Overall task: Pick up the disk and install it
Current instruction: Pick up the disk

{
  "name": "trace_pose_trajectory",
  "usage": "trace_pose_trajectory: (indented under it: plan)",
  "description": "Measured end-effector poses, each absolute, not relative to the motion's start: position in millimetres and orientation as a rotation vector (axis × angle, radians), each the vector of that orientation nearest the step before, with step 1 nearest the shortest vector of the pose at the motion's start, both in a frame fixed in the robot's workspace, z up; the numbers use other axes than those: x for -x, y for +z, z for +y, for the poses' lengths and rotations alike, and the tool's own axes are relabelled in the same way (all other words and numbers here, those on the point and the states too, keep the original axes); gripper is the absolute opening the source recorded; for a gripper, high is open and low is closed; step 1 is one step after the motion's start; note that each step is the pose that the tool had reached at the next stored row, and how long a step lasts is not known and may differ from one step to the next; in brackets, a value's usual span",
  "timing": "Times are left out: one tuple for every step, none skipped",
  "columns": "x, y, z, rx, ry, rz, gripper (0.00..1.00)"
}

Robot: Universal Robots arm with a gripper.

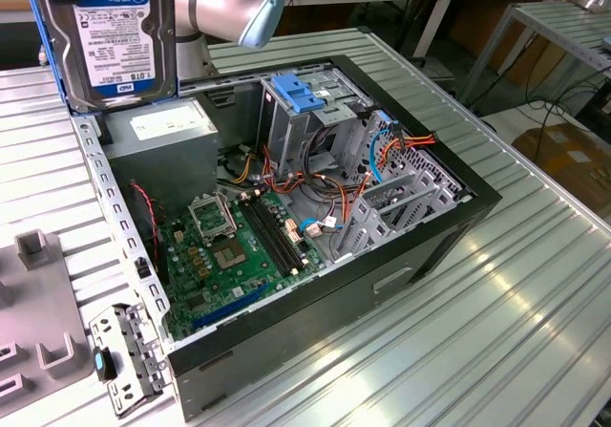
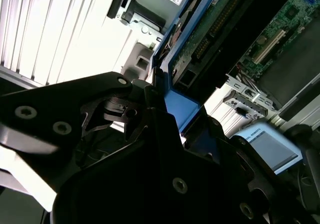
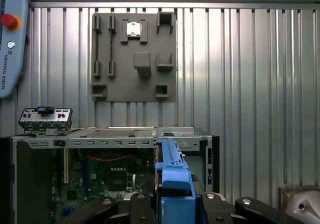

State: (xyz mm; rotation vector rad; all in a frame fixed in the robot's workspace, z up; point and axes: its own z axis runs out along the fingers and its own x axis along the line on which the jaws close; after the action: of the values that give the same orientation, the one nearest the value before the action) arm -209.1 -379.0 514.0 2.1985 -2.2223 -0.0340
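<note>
a metal bench carries an open computer case lying on its side near the bench's middle. a grey fixture plate lies beside it, toward the bench's edge on the exterior view's left. inside the case a green motherboard faces up, and a grey drive cage with a blue latch bracket stands by the far wall. the disk hangs upright over the case's far corner on the exterior view's left, apart from the cage. the gripper is clamped on the disk's blue rail.
</note>
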Motion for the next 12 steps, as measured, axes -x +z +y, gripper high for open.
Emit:
trace_pose_trajectory:
  plan:
    - [207.2,514.0,-379.0,-2.199,-0.034,-2.222,0.37]
    - [205.4,514.0,-379.1,-2.199,-0.034,-2.222,0.37]
    - [201.8,514.0,-379.4,-2.198,-0.034,-2.222,0.37]
    - [199.9,514.0,-379.5,-2.198,-0.034,-2.222,0.37]
    - [197.9,514.0,-379.6,-2.198,-0.034,-2.222,0.37]
    - [195.1,514.0,-379.8,-2.198,-0.034,-2.222,0.37]
    - [193.4,514.0,-379.9,-2.198,-0.034,-2.222,0.37]
    - [191.6,514.0,-380.0,-2.198,-0.034,-2.222,0.37]
    - [189.7,514.0,-380.0,-2.198,-0.034,-2.222,0.37]
    - [188.6,514.0,-380.0,-2.198,-0.034,-2.222,0.37]
    - [188.1,514.1,-380.0,-2.198,-0.034,-2.222,0.37]
    - [188.0,514.0,-380.0,-2.198,-0.034,-2.222,0.37]
